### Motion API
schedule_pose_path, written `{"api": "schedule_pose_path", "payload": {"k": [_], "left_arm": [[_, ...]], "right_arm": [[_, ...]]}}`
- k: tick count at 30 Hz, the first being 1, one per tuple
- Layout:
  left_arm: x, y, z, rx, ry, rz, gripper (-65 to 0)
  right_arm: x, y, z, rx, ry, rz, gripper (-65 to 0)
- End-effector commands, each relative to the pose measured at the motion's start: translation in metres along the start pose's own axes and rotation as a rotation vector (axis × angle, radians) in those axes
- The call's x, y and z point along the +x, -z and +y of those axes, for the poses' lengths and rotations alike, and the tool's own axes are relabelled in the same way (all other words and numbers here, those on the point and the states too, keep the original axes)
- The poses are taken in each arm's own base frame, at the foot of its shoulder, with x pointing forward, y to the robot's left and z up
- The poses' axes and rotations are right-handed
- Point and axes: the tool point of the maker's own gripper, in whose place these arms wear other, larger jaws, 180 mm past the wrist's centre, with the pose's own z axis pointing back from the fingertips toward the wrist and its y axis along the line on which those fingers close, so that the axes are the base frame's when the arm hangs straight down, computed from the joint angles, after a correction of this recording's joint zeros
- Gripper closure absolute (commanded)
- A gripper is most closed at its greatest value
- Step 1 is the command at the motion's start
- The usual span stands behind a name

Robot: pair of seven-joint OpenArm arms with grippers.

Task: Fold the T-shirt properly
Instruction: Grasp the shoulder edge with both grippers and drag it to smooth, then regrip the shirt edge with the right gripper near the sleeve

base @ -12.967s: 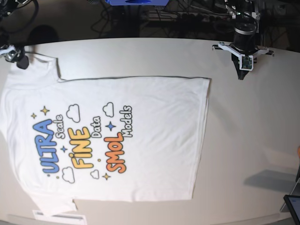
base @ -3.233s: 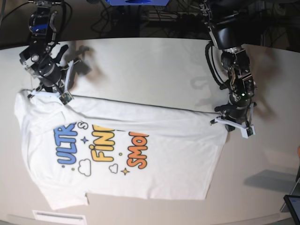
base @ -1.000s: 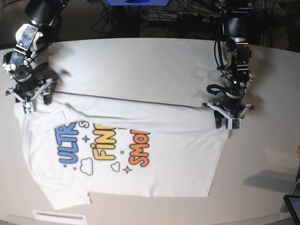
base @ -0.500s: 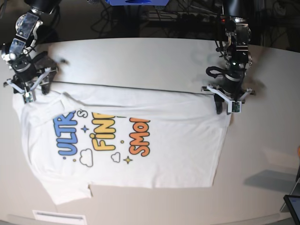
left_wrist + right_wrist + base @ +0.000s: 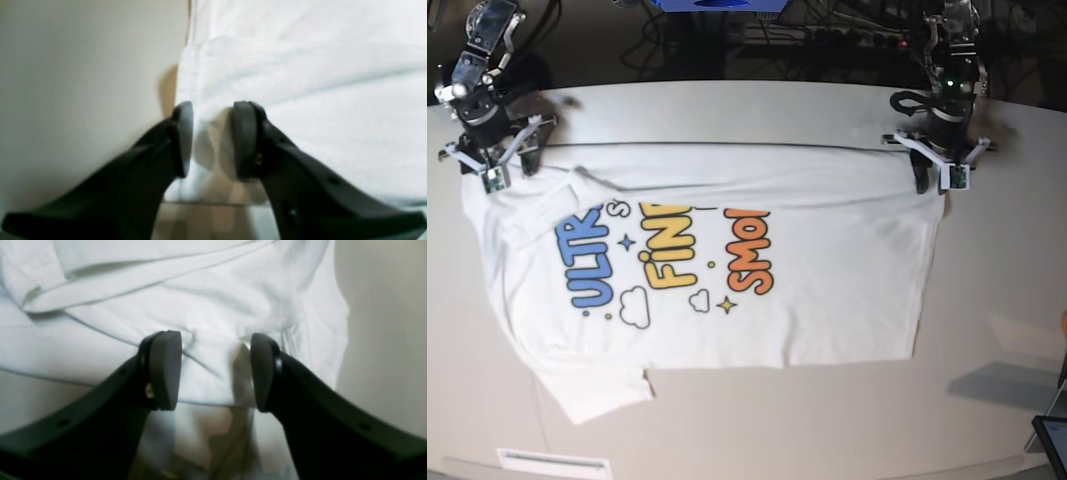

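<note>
The white T-shirt [image 5: 827,300] lies print side up on the table, its coloured lettering [image 5: 677,262] partly covered by a strip folded over along the far edge. That far edge runs straight between my two grippers. My left gripper [image 5: 934,178] stands at the shirt's far right corner, and in the left wrist view the left gripper [image 5: 211,140] has its pads apart over the white cloth [image 5: 300,83]. At the far left, my right gripper [image 5: 507,170] stands open at the shoulder end. In the right wrist view the right gripper [image 5: 215,371] has its fingers apart over the shirt [image 5: 166,300].
The pale table [image 5: 997,300] runs out to a rounded far edge, with dark cables behind it. A tablet corner [image 5: 1052,440] shows at the bottom right. A white label strip [image 5: 552,463] lies at the front edge.
Both grippers have moved toward the table's far edge, dragging the shirt's folded edge with them. The whole shirt has slid back and a little to the right.
</note>
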Motion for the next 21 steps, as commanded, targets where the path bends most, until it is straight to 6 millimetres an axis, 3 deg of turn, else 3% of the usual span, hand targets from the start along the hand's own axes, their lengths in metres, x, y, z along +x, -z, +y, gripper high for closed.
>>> {"api": "schedule_pose_path", "payload": {"k": [1, 13, 21], "left_arm": [[-0.005, -0.004, 0.01, 0.031, 0.028, 0.034, -20.5], [0.01, -0.012, 0.014, 0.04, 0.04, -0.008, -20.5], [0.049, -0.023, 0.007, 0.03, 0.054, -0.107, -20.5]], "right_arm": [[-0.011, -0.004, -0.003, -0.018, -0.022, 0.059, -31.9], [0.008, -0.02, 0.005, -0.044, -0.029, 0.008, -31.9], [0.045, -0.032, -0.008, -0.099, -0.069, -0.081, -31.9]]}}
